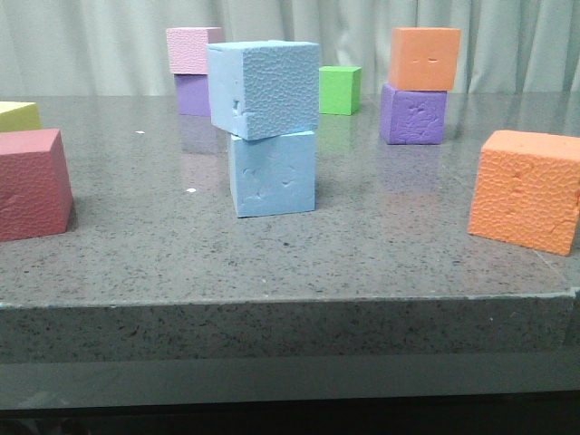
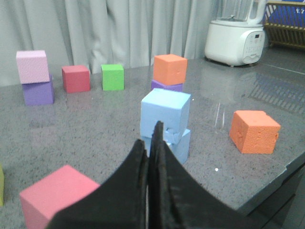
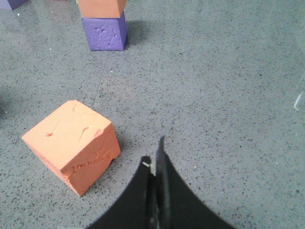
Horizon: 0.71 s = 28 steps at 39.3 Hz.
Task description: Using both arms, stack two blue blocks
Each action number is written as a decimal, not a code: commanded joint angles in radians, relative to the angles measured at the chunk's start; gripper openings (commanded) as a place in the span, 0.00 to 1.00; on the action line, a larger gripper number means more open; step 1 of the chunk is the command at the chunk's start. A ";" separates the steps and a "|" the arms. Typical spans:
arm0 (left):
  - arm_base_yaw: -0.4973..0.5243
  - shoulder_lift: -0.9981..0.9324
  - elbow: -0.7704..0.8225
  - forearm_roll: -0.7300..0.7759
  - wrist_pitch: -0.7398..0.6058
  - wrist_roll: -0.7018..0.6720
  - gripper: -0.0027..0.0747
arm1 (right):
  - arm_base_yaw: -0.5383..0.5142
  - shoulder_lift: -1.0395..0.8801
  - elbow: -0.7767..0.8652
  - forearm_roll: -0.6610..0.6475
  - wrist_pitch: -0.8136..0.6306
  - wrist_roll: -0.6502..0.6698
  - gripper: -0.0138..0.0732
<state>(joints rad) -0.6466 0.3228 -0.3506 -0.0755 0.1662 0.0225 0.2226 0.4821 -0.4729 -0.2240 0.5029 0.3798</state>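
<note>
Two blue blocks stand stacked in the middle of the grey table. The pebbly one [image 1: 265, 87] rests on the smooth dented one [image 1: 272, 174], turned a little and overhanging. In the left wrist view the upper block [image 2: 165, 114] and lower block [image 2: 180, 145] lie just beyond my left gripper [image 2: 151, 138], which is shut and empty, apart from them. My right gripper [image 3: 155, 157] is shut with nothing in it, over bare table beside an orange block [image 3: 71, 143]. Neither gripper shows in the front view.
A red block [image 1: 32, 184] sits at the front left and an orange block [image 1: 530, 188] at the front right. Behind stand a pink-on-purple stack [image 1: 192, 68], a green block [image 1: 340, 89] and an orange-on-purple stack [image 1: 419, 86]. A white appliance [image 2: 234, 36] is off to the side.
</note>
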 commanded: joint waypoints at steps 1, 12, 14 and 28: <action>-0.006 -0.010 0.005 0.029 -0.102 -0.047 0.01 | -0.003 0.003 -0.030 -0.018 -0.069 -0.005 0.08; 0.135 -0.192 0.158 0.027 -0.133 -0.045 0.01 | -0.003 0.003 -0.030 -0.018 -0.069 -0.005 0.08; 0.175 -0.232 0.185 0.027 -0.133 -0.045 0.01 | -0.003 0.003 -0.030 -0.018 -0.069 -0.005 0.08; 0.482 -0.347 0.313 0.027 -0.138 -0.045 0.01 | -0.003 0.003 -0.030 -0.018 -0.068 -0.005 0.08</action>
<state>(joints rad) -0.2221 -0.0057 -0.0288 -0.0485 0.1177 -0.0155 0.2226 0.4821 -0.4729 -0.2240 0.5029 0.3798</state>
